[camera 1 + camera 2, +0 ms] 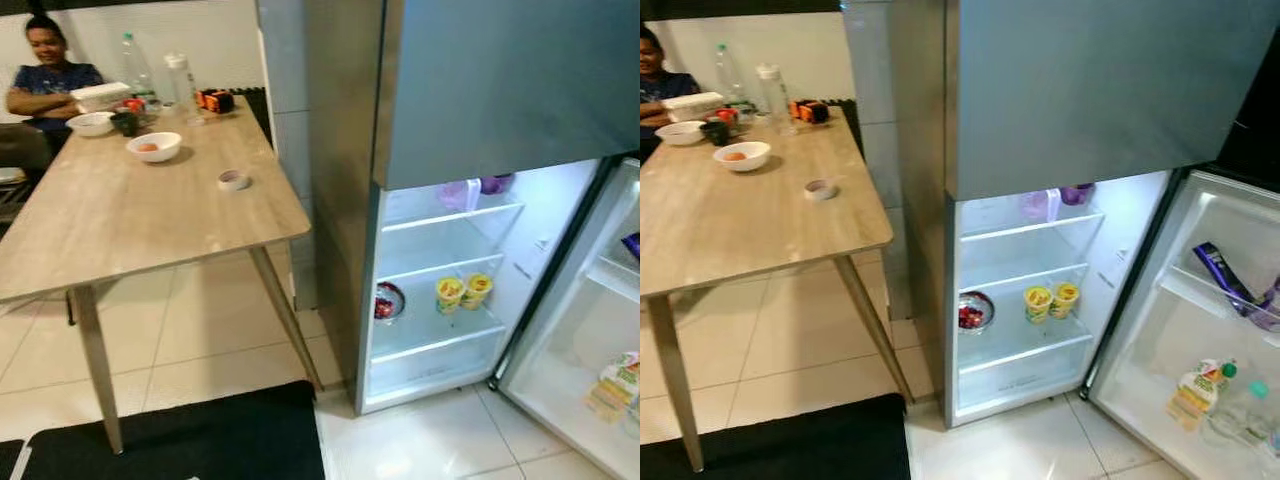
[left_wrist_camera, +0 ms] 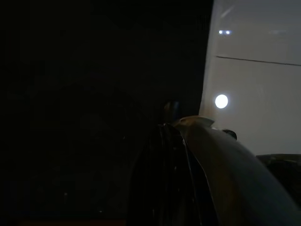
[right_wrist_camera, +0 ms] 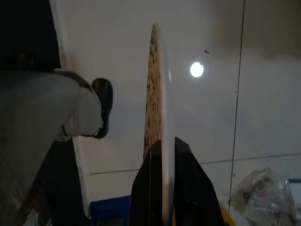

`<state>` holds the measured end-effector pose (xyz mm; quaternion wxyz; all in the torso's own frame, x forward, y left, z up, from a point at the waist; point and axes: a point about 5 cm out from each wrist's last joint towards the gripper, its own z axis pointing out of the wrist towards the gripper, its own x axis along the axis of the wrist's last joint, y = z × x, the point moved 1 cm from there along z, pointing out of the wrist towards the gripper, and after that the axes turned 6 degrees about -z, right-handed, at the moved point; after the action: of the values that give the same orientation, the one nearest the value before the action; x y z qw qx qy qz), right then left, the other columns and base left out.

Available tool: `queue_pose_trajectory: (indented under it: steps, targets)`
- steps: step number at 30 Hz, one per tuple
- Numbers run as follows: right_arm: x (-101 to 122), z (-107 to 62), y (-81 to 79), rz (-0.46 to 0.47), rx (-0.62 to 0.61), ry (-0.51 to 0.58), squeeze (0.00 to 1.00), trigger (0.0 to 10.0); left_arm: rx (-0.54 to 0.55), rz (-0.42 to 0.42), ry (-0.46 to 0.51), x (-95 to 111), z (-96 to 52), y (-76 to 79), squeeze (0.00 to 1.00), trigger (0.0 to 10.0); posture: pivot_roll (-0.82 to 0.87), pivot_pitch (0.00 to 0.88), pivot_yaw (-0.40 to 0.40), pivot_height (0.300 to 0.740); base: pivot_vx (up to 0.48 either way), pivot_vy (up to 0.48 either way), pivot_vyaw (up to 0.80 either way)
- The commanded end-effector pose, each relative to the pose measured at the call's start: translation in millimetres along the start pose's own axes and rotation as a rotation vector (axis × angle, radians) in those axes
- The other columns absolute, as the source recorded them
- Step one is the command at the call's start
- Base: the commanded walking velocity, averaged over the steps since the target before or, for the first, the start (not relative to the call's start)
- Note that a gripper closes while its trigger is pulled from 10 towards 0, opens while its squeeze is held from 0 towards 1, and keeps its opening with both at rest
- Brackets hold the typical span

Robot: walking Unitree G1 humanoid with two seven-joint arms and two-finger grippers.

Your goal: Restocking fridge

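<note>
A flowered plate (image 3: 157,117), edge-on, sits clamped in the right end effector (image 3: 167,155); left's grip unreadable.

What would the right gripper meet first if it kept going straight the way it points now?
Probably the white tiled floor: the right gripper, shut on a plate held edge-on, points down at it with nothing visibly between, though depth is unclear.

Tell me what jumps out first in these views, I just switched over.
The open, lit fridge on the right, with two yellow cups and a bowl of red fruit on a middle shelf. The right gripper pinches a floral plate edge-on. Left stands a wooden table where a person sits.
</note>
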<state>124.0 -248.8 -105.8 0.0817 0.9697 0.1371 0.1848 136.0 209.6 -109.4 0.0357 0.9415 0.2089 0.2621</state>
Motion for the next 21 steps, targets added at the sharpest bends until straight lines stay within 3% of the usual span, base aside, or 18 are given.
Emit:
queue_pose_trajectory:
  steps: [1, 21]
  targets:
    - [4.9, 0.9, -3.2, 0.007, 0.010, 0.014, 0.00, 10.0, 0.005, 0.013, -0.011, -0.5, -0.3, -1.9, 0.00, 10.0, -0.08, 0.000, 0.029, 0.740, 0.386, 0.000, 0.00]
    - [4.0, 0.9, -4.2, 0.016, 0.011, 0.015, 0.00, 10.0, 0.009, 0.018, -0.020, -3.8, -0.7, -2.2, 0.00, 10.0, -0.08, 0.000, 0.030, 0.740, 0.392, 0.000, 0.00]
